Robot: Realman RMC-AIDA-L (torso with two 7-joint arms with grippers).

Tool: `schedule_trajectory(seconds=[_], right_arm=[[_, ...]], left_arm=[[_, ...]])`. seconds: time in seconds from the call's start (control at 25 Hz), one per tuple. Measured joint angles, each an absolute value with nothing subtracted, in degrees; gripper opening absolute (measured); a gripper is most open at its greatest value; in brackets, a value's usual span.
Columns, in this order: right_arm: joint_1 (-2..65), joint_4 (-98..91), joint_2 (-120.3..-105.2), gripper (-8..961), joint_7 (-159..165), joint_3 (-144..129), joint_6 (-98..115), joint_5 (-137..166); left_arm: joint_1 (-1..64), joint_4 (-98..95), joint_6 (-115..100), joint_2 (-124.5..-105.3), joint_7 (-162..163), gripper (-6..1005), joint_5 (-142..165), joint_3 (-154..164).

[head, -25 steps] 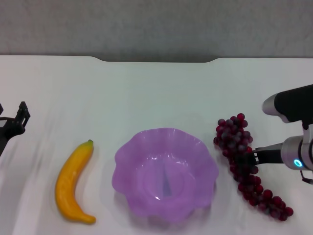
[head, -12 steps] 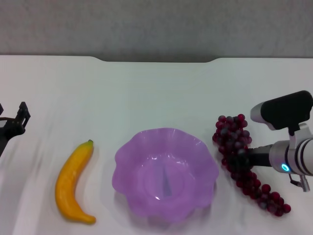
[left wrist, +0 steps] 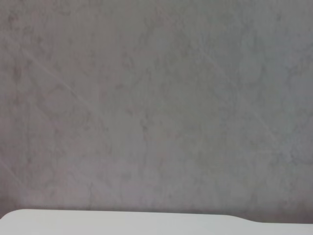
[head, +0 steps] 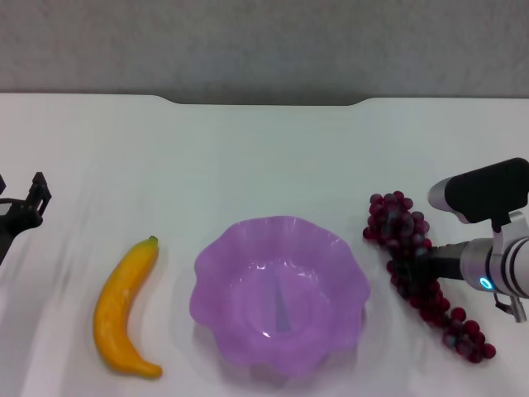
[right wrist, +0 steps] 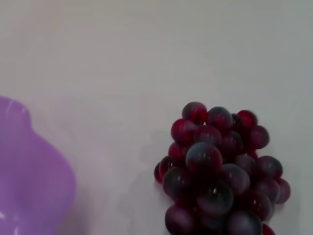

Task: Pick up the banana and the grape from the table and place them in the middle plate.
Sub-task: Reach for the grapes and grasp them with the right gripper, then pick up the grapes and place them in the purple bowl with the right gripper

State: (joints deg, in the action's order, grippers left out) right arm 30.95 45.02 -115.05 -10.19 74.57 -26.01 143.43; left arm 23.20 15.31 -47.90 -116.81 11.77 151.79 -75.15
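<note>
The table (head: 264, 149): white, smooth, with a notched far edge; it bears all 3 task items in a row across the near side.

The middle plate (head: 216, 252): a translucent purple dish with a scalloped rim, standing centrally and holding nothing. Its thin plastic wall looks light and liable to slide if knocked.

The banana (head: 124, 308): lies flat on the robot's left of the plate, near it but apart, stem tip pointing away from the robot. It appears stiff and smooth-skinned; a hold across the mid-length, where the curve is thickest, would balance it best.

The grape (head: 395, 227): a tapering bunch on the robot's right of the plate, broad end farther from the robot, narrow tail nearer. The right wrist view shows its glossy berries (right wrist: 215, 166) close up, with the plate's rim (right wrist: 29, 161) beside them. The bunch is probably flexible and slippery, so its ends would sag; the thick middle is the safest place to take it.

The right gripper (head: 413, 269): reaches in from the right and sits at the middle of the bunch. Its dark tips merge with the berries, so whether they are spread or pinching the fruit cannot be told.

The left gripper (head: 31, 203): parked at the table's left edge, well apart from the banana; its fingers are partly spread.
</note>
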Motion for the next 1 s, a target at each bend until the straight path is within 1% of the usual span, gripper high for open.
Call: schedule_trajectory(seconds=[0.64,0.84,1.0], right_arm=[[30.19,43.43,-115.31,542,-9.64,67.16,-16.09,143.28],[29.83,42.38,-115.31,369,-9.62,66.10,-13.61,143.25],[28.62,42.34,-115.31,323,-9.61,65.64,-10.75,143.25]], left_arm=[[23.13,15.03,-47.90,-116.81,11.78,669,151.78,-75.14],[23.03,14.94,-47.90,-116.81,11.78,670,151.78,-75.14],[23.00,14.94,-47.90,-116.81,11.77,672,151.79,-75.14]])
